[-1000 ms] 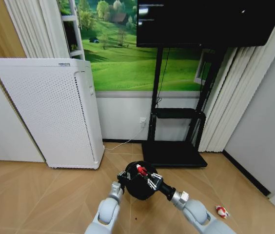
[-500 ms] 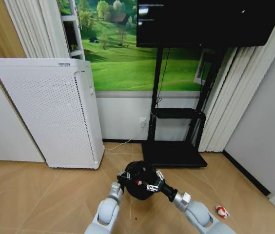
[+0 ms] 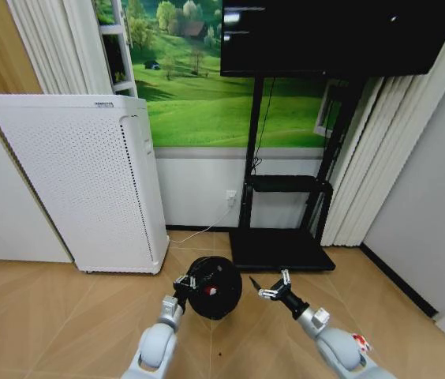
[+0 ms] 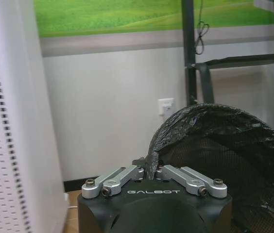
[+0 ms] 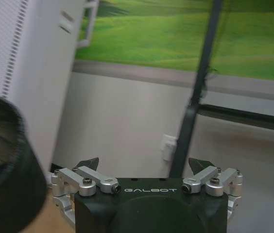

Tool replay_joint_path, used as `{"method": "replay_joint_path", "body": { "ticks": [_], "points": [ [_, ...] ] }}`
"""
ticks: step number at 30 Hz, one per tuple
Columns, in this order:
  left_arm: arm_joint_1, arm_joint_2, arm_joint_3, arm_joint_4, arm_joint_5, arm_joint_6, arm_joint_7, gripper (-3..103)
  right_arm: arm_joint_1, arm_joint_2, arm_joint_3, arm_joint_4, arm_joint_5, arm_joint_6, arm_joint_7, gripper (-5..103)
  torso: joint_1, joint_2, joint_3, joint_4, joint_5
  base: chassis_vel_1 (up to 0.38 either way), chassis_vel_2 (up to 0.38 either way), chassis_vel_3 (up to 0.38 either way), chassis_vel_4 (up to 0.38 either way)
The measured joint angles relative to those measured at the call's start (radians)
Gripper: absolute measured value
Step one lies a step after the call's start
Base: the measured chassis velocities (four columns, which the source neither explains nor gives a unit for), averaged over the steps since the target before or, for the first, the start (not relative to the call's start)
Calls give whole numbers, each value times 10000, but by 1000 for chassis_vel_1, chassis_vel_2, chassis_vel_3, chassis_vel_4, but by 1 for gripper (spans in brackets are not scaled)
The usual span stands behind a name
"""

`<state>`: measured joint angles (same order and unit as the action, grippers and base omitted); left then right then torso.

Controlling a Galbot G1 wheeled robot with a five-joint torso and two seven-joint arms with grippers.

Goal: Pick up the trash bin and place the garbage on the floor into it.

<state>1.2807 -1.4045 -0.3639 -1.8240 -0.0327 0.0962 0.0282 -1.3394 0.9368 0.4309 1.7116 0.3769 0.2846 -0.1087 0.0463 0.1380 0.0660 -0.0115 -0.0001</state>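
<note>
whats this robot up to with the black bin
The robot holds the trash bin off the floor by its rim, with its left tool shut on the edge. A red scrap already lies inside the bin. The right tool is open and empty, beside the bin and apart from it. A white-and-red scrap lies on the floor near the right arm.
</note>
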Motion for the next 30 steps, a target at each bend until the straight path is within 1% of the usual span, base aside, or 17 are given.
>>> {"method": "replay_joint_path", "body": {
  "ticks": [1, 3, 4, 6, 8, 10, 11, 16, 18, 21, 22, 24, 27, 30],
  "points": [
    [0, 0, 0, 0, 0, 0, 0, 4, 0, 0, 0, 0, 0, 0, 0, 100, 0, 0, 0, 0, 0, 0, 0, 0, 0],
    [104, 82, -401, -118, -39, -29, -11, 4, -141, 160, 402, -168, 31, -369, 509, 100, 0, 0, 0, -3, 0, 0, 0, 0, 0],
    [104, 82, -401, -118, -39, -29, -11, 4, -141, 160, 402, -168, 31, -369, 509, 100, 0, 0, 0, -3, 0, 0, 0, 0, 0],
    [299, 104, -813, -286, -83, -32, -29, 4, -314, 339, 753, -318, -2, -588, 989, 100, 0, 0, 0, -2, 0, 0, 0, 0, 0],
    [363, 103, -925, -338, -92, -32, -31, 4, -361, 387, 838, -340, -4, -644, 1120, 100, 0, 0, 0, -2, 0, 0, 0, 0, 0],
    [620, 69, -1345, -537, -108, -52, -50, 4, -508, 569, 1128, -359, -4, -964, 1589, 100, 0, 0, 0, -3, 0, 0, 0, 0, 0],
    [620, 69, -1345, -537, -108, -52, -50, 4, -508, 569, 1128, -359, -4, -964, 1589, 100, 0, 0, 0, -3, 0, 0, 0, 0, 0],
    [896, 46, -1747, -744, -228, -63, -70, 4, -557, 734, 1358, -410, -34, -1309, 2068, 100, 0, 0, 0, 0, 1, 0, 0, 0, 0],
    [930, 45, -1794, -769, -243, -64, -70, 4, -556, 750, 1373, -416, -39, -1337, 2101, 100, 0, 0, -1, 0, 0, 0, 0, 0, 0],
    [1295, 42, -2365, -1058, -414, -99, -75, 4, -579, 1018, 1590, -587, -261, -1762, 2618, 100, -1, 0, 0, 1, 0, 0, 0, 0, 0],
    [1360, 44, -2491, -1127, -436, -101, -74, 4, -632, 1098, 1661, -606, -444, -1826, 2639, 100, 0, 0, 0, -1, 0, 0, 0, 0, 0],
    [1423, 41, -2595, -1202, -464, -102, -76, 4, -690, 1183, 1713, -623, -517, -1792, 2617, 100, 0, 0, 0, -3, -1, 0, 0, 0, 0],
    [1475, -29, -2668, -1258, -484, -102, -75, 4, -748, 1353, 1744, -672, -494, -1539, 2393, 100, 0, 0, 0, -2, 0, 0, 0, 0, 0],
    [1471, -87, -2624, -1258, -447, -102, -75, 4, -723, 1456, 1738, -729, -356, -1528, 2376, 100, 0, 0, 0, -3, 0, 0, 0, 0, 0]
  ]
}}
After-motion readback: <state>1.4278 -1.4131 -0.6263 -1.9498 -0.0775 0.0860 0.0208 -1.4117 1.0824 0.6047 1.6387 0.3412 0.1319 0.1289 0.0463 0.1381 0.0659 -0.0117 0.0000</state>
